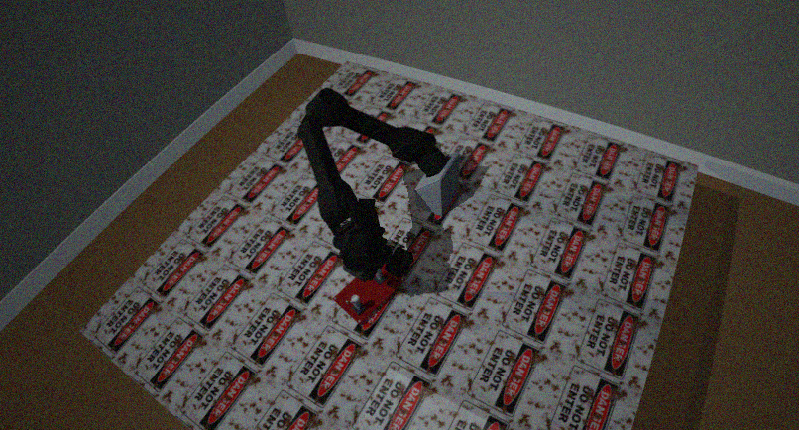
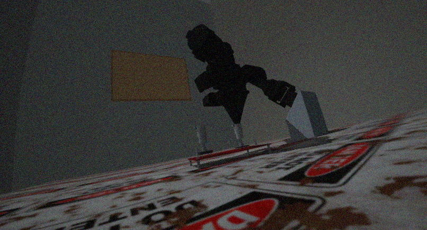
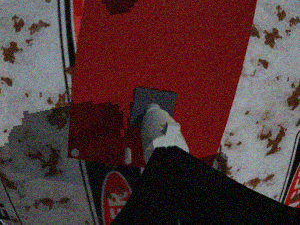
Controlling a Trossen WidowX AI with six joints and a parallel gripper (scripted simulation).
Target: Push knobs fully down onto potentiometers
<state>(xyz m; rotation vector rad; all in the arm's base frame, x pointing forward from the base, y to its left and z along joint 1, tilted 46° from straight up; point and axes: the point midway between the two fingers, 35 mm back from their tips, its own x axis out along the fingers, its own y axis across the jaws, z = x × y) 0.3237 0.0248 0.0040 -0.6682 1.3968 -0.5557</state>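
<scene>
The red circuit board (image 1: 386, 292) (image 2: 224, 153) (image 3: 165, 44) stands on short legs. One pale knob (image 1: 356, 301) (image 2: 202, 135) stands upright over its potentiometer, near the board's end away from the arm base. The other pale knob (image 2: 238, 132) (image 3: 154, 130) stands above its dark potentiometer (image 3: 156, 95). My gripper (image 2: 237, 122) (image 3: 165, 156) is shut and empty, pointing down, with its fingertips at the top of this second knob. Whether they press on it is not clear. How far either knob sits down its shaft is too dark and small to tell.
A light grey wedge-shaped block (image 1: 441, 189) (image 2: 304, 114) is the arm's base. The table (image 1: 481, 321) has a repeating danger-sign pattern. Small pale posts (image 3: 128, 155) stand at the board's near edge. An orange panel (image 2: 149, 76) shows in the background.
</scene>
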